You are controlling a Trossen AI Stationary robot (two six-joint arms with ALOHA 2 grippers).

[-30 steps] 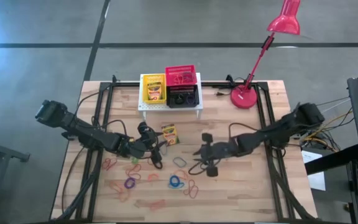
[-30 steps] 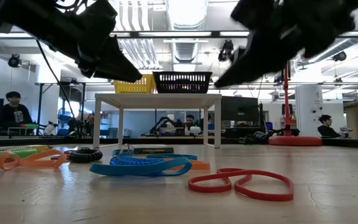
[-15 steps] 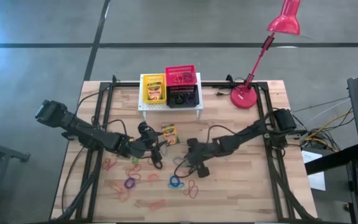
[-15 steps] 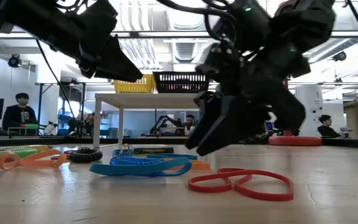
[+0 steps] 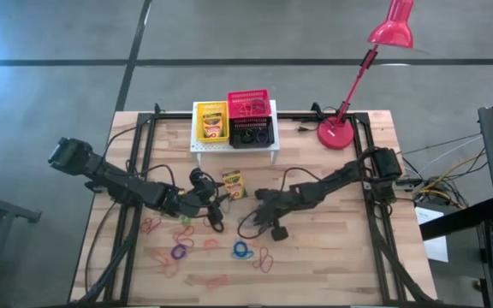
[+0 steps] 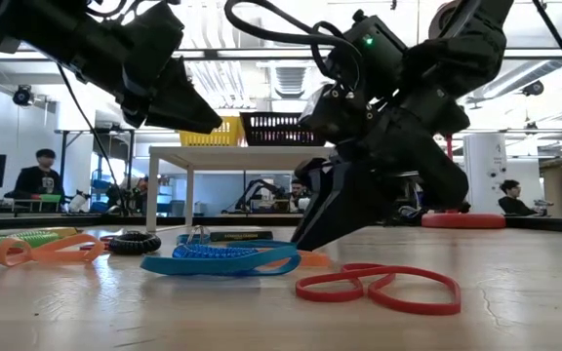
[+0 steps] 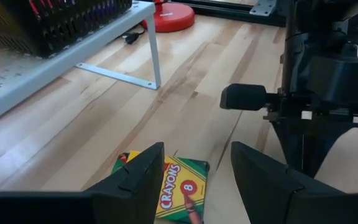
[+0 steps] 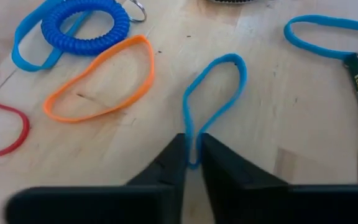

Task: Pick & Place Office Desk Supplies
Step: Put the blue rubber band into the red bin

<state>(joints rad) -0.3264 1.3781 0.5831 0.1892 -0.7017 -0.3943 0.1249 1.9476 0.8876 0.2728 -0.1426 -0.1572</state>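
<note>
A wooden counter [image 5: 332,257] seen from above, with bare wood open along its right side and front right corner, while coloured elastic loops crowd the front left. At the back edge a white stand [image 5: 202,147] carries a yellow basket [image 5: 211,124], a red basket [image 5: 250,106] and a black basket [image 5: 252,134]; a red desk lamp [image 5: 336,133] stands beside it. Near the centre, the right hand [image 8: 193,163] is low on the wood, its fingers pressed nearly together and pinching the near end of a thin blue elastic loop [image 8: 219,93], which lies flat and stretches away from the fingertips. An orange loop [image 8: 101,81] and a blue coiled band [image 8: 87,26] lie just beside it. The left hand [image 7: 196,171], fingers spread and holding nothing, hovers to the left, just beside a crayon box [image 7: 179,191] lying flat.
</note>
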